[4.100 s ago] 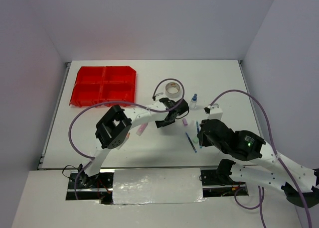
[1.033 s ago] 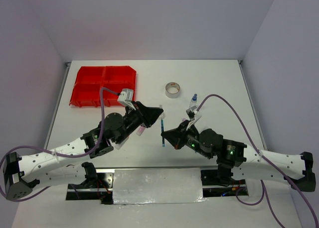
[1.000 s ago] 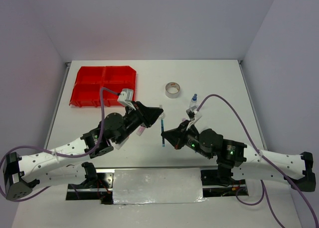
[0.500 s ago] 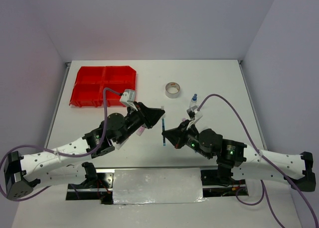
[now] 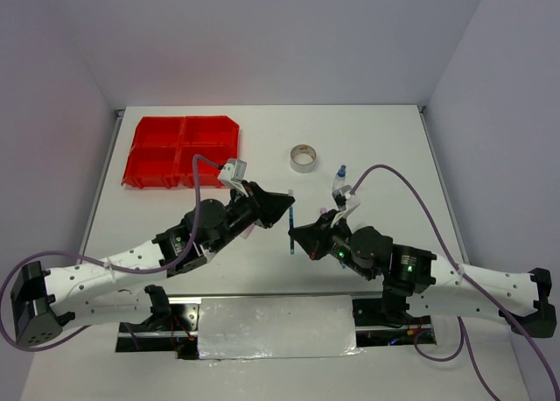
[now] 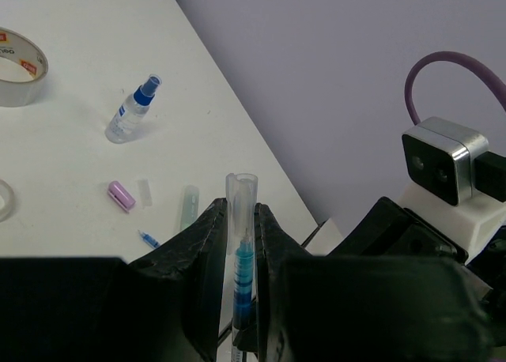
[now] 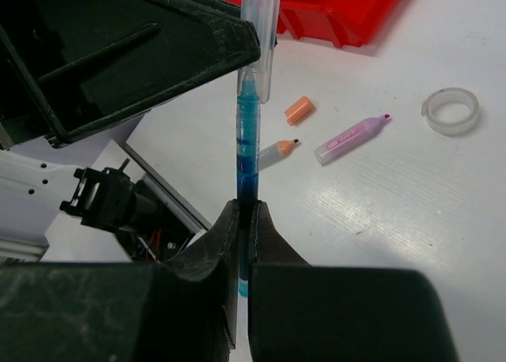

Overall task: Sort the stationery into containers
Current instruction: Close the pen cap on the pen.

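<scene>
You have one blue pen point(image 7: 246, 133) off the table at the middle of the overhead view, held at both ends. Your left gripper point(image 6: 241, 220) is pinched on the clear cap point(image 6: 241, 190) that sits over the pen's tip. Your right gripper point(image 7: 243, 220) is pressed tight on the barrel at the bottom of its wrist view. There is one red tray point(image 5: 179, 151) with four compartments at the upper left of the overhead view, well apart from the pen. One grey tape roll point(image 5: 303, 158) lies at the upper middle, with one blue-capped bottle point(image 5: 339, 175) near it to the lower right. The right wrist view shows one clear tape ring point(image 7: 450, 111) at the right. At the centre of that view are one pink marker point(image 7: 352, 138), one orange-tipped marker point(image 7: 277, 150) and one loose orange cap point(image 7: 298, 110). The left wrist view adds one purple piece point(image 6: 121, 195), one small clear piece point(image 6: 144, 192) just beside it, and one pale green marker point(image 6: 188, 208). A blue sliver shows by the left finger; you cannot tell what it is. From above, both arms cover the middle of the table and hide most of these small items.
</scene>
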Available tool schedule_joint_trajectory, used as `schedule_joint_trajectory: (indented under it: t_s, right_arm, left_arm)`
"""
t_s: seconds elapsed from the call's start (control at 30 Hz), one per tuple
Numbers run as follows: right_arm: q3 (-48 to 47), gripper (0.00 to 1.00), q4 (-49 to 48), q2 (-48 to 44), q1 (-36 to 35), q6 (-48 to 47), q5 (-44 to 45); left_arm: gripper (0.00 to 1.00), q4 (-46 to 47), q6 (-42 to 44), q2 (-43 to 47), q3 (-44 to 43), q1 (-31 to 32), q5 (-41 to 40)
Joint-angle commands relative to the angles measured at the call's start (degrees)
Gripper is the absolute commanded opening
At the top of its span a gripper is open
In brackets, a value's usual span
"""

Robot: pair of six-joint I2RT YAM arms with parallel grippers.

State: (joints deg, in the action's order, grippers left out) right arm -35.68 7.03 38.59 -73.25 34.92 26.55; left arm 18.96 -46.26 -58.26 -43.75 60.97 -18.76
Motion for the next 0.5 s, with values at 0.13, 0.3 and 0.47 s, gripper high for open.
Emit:
schedule_joint_trajectory:
  t_s: [0.13,0.3,0.47]
  right_arm:
    - [-3.34,0.0,-0.26,-1.41,-0.31,-0.2,4.3]
    - [-5.8,0.0,0.27,-1.76,-0.31,-3.0,8.6]
    - [-7.65,0.0,-5.07,-0.97,-0.22,-9.59,6.6]
  left_arm:
    - [0.0,6.0,2.49,-0.89,0.68,0.29,4.0]
    - [0.05,6.09,2.14,-0.28,0.86,0.38,5.22]
    - [0.19,6.18,2.75,0.43,0.94,0.55,5.14]
